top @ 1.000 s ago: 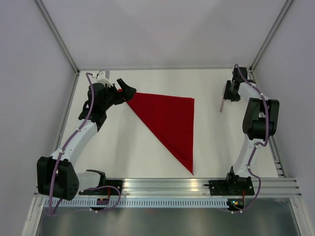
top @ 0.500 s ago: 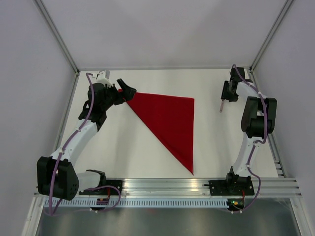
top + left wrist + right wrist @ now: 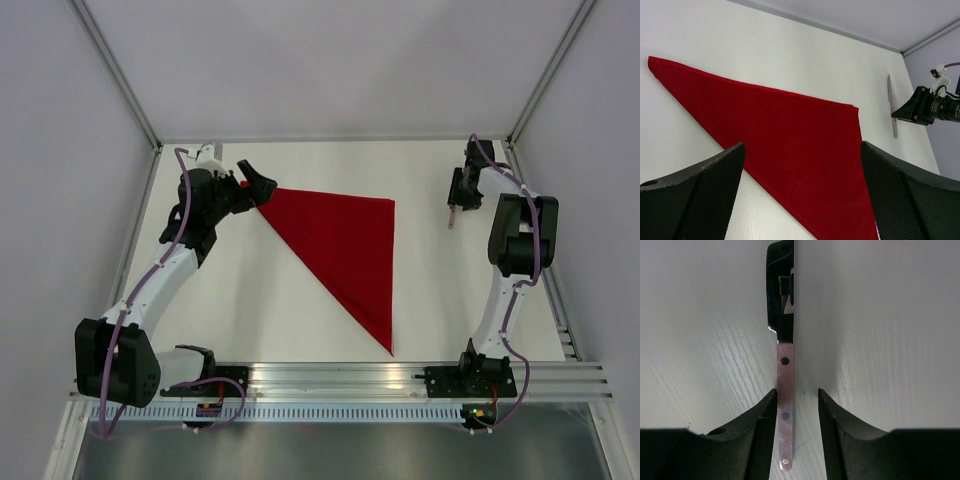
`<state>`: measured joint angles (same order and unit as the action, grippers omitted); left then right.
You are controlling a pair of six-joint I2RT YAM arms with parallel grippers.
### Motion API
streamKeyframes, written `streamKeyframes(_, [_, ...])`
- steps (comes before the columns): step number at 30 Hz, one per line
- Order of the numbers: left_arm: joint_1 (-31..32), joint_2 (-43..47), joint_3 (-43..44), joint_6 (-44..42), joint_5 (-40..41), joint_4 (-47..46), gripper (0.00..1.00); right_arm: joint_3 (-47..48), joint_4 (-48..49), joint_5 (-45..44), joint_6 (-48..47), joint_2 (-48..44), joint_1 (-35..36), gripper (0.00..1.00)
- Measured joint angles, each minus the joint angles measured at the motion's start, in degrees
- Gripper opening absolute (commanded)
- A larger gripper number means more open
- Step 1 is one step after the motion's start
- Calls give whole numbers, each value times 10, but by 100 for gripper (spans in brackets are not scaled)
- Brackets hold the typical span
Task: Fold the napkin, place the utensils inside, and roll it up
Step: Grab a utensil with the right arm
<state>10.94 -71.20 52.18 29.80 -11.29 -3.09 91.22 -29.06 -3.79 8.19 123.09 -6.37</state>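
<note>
The red napkin (image 3: 345, 245) lies flat on the white table, folded into a triangle; the left wrist view shows it spread below the fingers (image 3: 790, 145). My left gripper (image 3: 258, 187) hovers at its far left corner, wide open and holding nothing (image 3: 802, 145). At the back right lies a knife (image 3: 452, 217) with a pinkish riveted handle (image 3: 785, 390) and a dark-reflecting blade. My right gripper (image 3: 456, 195) is over it, partly open (image 3: 797, 392). Its jaws straddle the handle: the left finger sits against it and a gap remains on the right side. No other utensils are in view.
Grey enclosure walls and metal frame posts border the table at the back and sides. The aluminium rail (image 3: 340, 378) with both arm bases runs along the near edge. White tabletop (image 3: 240, 300) surrounds the napkin.
The right arm's gripper has come down slightly toward the knife. The left arm and the napkin have not moved.
</note>
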Motion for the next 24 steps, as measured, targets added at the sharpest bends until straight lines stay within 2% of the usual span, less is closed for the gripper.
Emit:
streamKeyframes(1, [0, 0, 0, 0, 0, 0, 100, 0, 1, -1, -1, 0, 1, 42])
streamKeyframes(5, [0, 0, 0, 0, 0, 0, 100, 0, 7, -1, -6, 1, 2, 27])
streamKeyframes(7, [0, 0, 0, 0, 0, 0, 100, -4, 16, -1, -12, 1, 2, 16])
streamKeyframes(8, [0, -1, 0, 0, 0, 0, 100, -7, 20, 0, -13, 1, 2, 7])
streamKeyframes(10, [0, -1, 0, 0, 0, 0, 100, -12, 31, -1, -18, -1, 3, 1])
streamKeyframes(15, [0, -1, 6, 0, 2, 9, 100, -42, 57, 2, -40, -19, 3, 1])
streamKeyframes(24, [-10, 0, 62, 0, 7, 34, 100, -75, 8, 19, -96, -92, 33, 0])
